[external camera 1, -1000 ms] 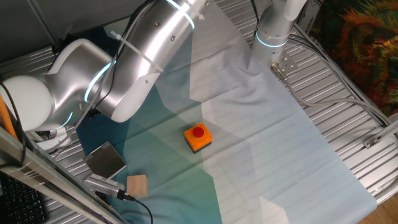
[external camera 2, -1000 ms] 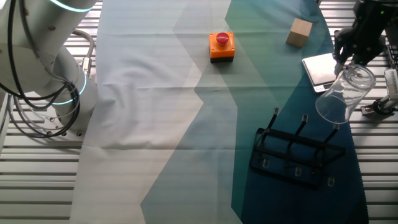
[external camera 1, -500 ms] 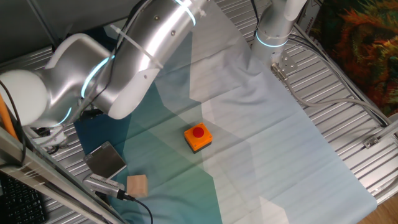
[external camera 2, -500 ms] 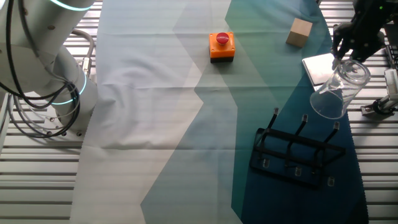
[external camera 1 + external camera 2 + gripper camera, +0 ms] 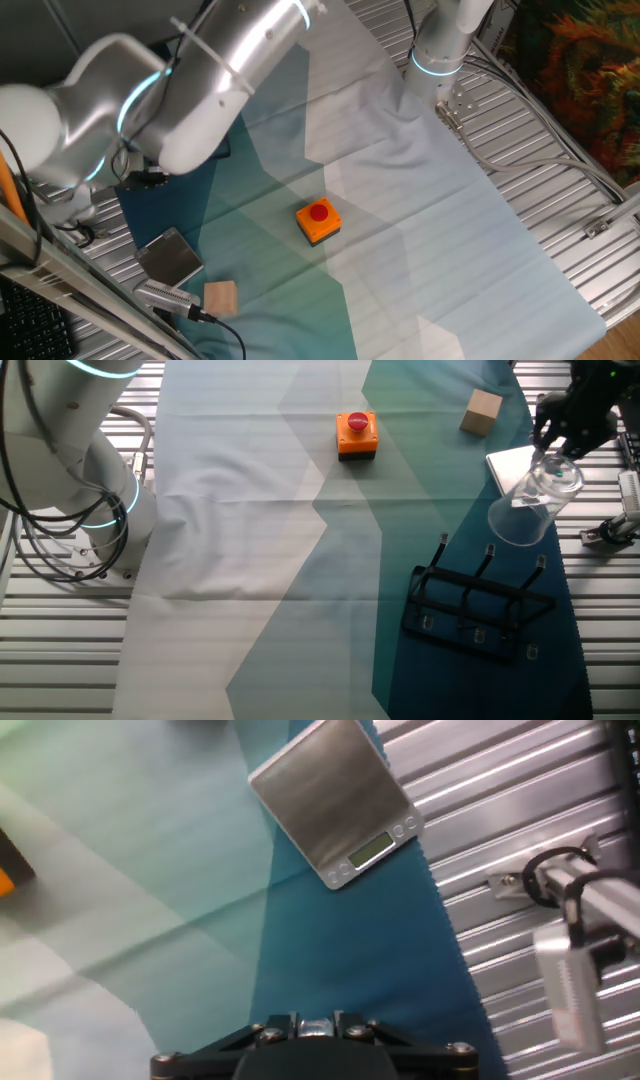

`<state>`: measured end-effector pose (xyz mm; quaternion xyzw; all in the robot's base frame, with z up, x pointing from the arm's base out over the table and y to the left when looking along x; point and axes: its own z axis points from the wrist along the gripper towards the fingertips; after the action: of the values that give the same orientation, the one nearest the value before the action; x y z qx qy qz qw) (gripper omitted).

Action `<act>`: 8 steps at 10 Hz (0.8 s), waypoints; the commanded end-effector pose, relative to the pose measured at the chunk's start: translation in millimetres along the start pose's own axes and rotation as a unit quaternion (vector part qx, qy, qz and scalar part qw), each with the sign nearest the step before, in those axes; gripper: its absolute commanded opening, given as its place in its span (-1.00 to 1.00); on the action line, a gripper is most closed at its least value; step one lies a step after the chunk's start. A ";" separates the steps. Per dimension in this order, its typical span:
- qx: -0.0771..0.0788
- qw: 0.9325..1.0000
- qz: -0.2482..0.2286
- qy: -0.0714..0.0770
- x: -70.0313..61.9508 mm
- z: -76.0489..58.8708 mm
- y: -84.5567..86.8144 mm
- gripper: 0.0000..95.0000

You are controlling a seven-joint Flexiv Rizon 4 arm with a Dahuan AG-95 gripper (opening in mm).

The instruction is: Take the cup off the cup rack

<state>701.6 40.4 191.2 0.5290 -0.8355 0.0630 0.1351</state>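
Observation:
In the other fixed view the clear cup point(image 5: 531, 504) hangs tilted in the air, mouth facing down and to the left. It is above and apart from the black wire cup rack point(image 5: 474, 603), which stands on the dark blue cloth with its pegs bare. My gripper point(image 5: 550, 456) is shut on the cup's upper end, near the right edge of the table. In the hand view a bit of clear glass sits pinched between the gripper point(image 5: 315, 1024) fingers at the bottom edge. In the one fixed view my arm point(image 5: 190, 90) hides the cup and rack.
A grey metal scale point(image 5: 512, 468) lies just under and behind the cup, also seen as the scale point(image 5: 335, 800) and scale point(image 5: 170, 257). A wooden block point(image 5: 482, 411) and an orange button box point(image 5: 356, 434) sit farther back. Ribbed metal table point(image 5: 500, 840) and a clamp fitting point(image 5: 570, 920) lie to the right.
The cup, still gripped, has risen and drifted left and away from the rack's right peg, now partly over the scale. The arm's elbow swung upward in the one fixed view.

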 end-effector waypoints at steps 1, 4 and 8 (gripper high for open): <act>-0.003 0.998 0.047 -0.043 -7.4 10.9 20.5 -1.00; -0.007 0.994 0.087 -0.070 -24.5 13.7 36.6 -1.00; -0.015 0.982 0.124 -0.140 -29.8 29.6 53.1 -1.00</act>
<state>667.9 80.4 160.8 0.4341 -0.8998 0.0132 0.0418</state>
